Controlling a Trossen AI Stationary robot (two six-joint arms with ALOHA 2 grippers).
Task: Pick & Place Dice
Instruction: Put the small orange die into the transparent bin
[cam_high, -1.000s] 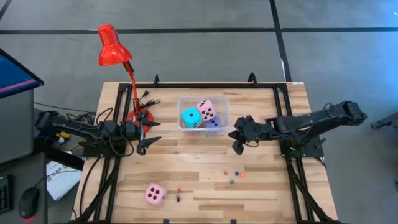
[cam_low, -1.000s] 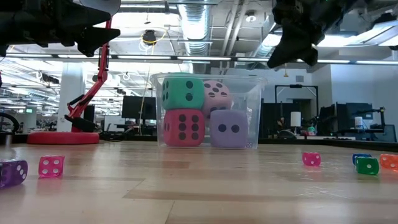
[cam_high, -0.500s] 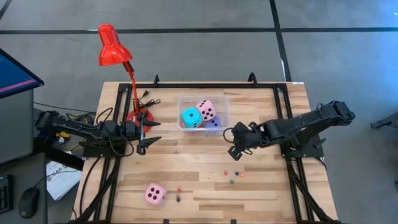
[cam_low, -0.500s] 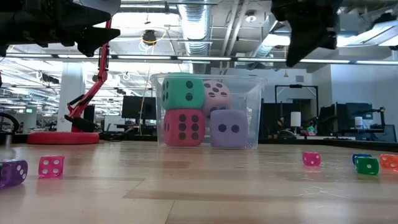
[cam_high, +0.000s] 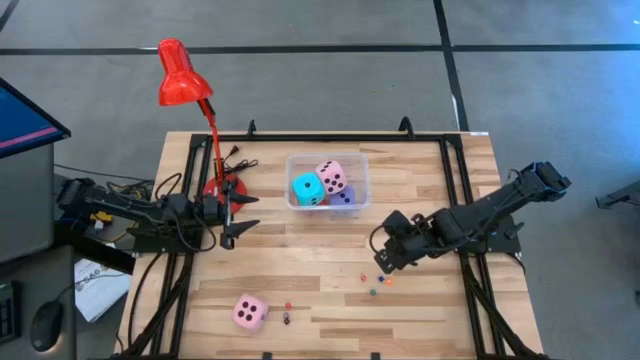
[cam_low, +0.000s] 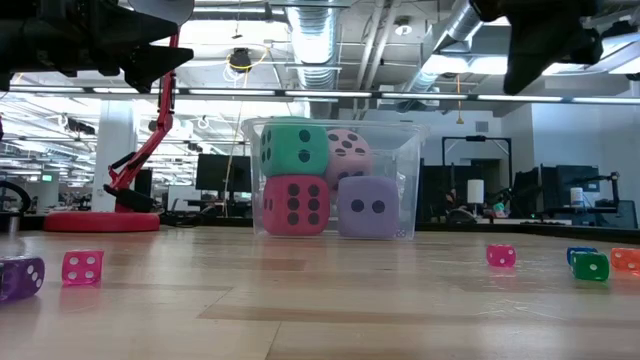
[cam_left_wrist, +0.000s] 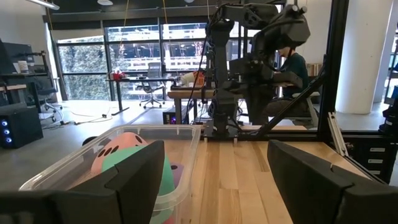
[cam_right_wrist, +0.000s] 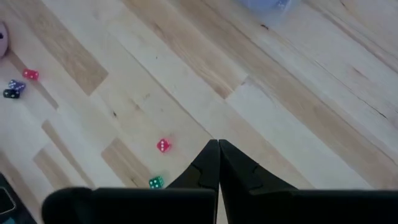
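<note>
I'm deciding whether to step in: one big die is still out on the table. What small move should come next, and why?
Probably open the right gripper and swing it toward the pink die: it is shut and empty above the small dice, while the bin holds the other four.

Setting: open-plan office/robotics lab. Wooden bench on black frame; exposed ceiling ducts with strip lighting; rows of monitors and desks behind (a person seated at one); large windows; grey concrete floor.
</note>
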